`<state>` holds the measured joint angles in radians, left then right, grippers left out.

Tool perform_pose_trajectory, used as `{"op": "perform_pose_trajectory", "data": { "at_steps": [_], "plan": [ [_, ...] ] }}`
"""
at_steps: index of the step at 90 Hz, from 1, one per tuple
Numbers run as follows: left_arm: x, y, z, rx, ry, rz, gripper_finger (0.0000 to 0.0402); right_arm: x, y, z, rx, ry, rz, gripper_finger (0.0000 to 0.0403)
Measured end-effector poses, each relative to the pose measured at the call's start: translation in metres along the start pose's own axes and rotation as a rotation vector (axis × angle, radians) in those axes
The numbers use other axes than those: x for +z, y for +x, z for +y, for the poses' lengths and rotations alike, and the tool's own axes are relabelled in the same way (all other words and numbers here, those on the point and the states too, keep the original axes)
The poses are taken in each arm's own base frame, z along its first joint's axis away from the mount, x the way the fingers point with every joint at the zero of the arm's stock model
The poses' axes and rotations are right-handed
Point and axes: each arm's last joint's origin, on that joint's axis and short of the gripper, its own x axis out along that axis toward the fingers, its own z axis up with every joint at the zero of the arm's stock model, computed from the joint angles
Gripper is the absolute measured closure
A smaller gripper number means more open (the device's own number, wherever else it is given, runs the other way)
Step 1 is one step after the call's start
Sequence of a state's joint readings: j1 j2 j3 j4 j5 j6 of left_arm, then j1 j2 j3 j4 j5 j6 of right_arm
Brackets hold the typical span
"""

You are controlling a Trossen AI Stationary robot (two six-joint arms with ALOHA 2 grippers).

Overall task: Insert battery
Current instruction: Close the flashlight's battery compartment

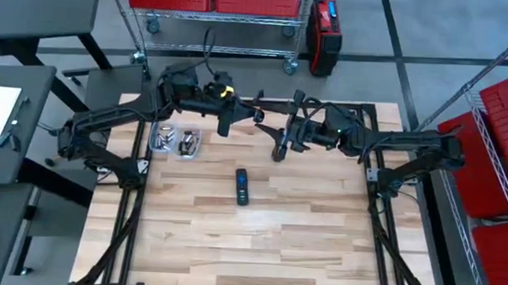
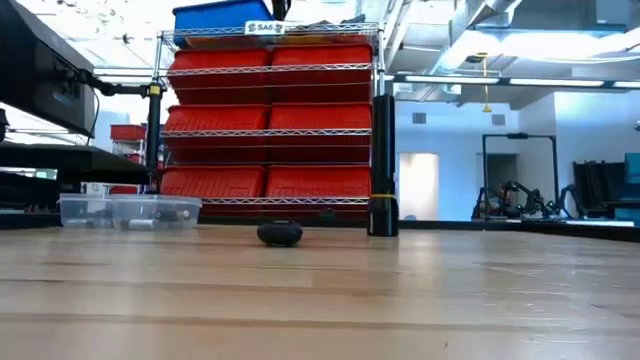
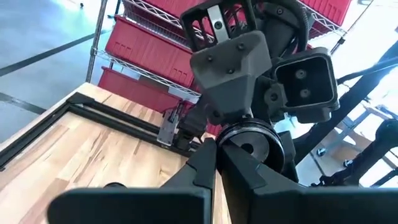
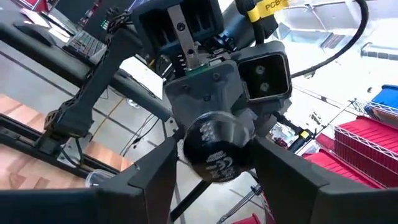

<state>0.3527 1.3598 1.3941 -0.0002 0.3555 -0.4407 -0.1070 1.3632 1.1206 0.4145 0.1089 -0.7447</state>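
Note:
A small dark oblong device (image 1: 242,187) lies flat on the wooden table near its middle; the low view shows its end (image 2: 280,234). Left of it and farther back stand two clear boxes (image 1: 177,141) with small metal cylinders inside, which look like batteries. Both arms are folded above the table's far half, too high for the low view. My left gripper (image 1: 238,116) hangs there with its fingers (image 3: 199,177) together and nothing between them. My right gripper (image 1: 281,142) faces it from the right, its fingers (image 4: 283,177) apart, holding a black cylindrical thing.
The clear boxes (image 2: 130,211) stand at the far left. A wire shelf with red bins (image 2: 270,130) and a tall dark thing (image 2: 382,165) stand beyond the far edge. Bare wood (image 1: 258,246) lies between the device and the near edge.

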Motion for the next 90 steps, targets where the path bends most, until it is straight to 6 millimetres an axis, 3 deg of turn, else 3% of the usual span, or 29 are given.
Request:
{"op": "perform_pose_trajectory", "data": {
  "at_steps": [28, 58, 80, 90],
  "plan": [
    [-0.008, 0.012, 0.001, 0.013, -0.026, -0.009, 0.0401, -0.001, 0.0, 0.0, 0.005, -0.027, 0.007, 0.0211],
    [-0.008, 0.012, 0.001, 0.012, -0.028, -0.009, 0.0401, -0.002, 0.0, 0.001, 0.011, -0.052, 0.014, 0.0243],
    [-0.008, 0.012, 0.001, 0.013, -0.029, -0.007, 0.0401, -0.001, 0.0, 0.001, 0.012, -0.067, 0.012, 0.0232],
    [-0.008, 0.012, 0.001, 0.014, -0.029, -0.005, 0.0401, -0.001, 0.0, 0.001, 0.011, -0.077, 0.012, 0.0253]
  ]
}}
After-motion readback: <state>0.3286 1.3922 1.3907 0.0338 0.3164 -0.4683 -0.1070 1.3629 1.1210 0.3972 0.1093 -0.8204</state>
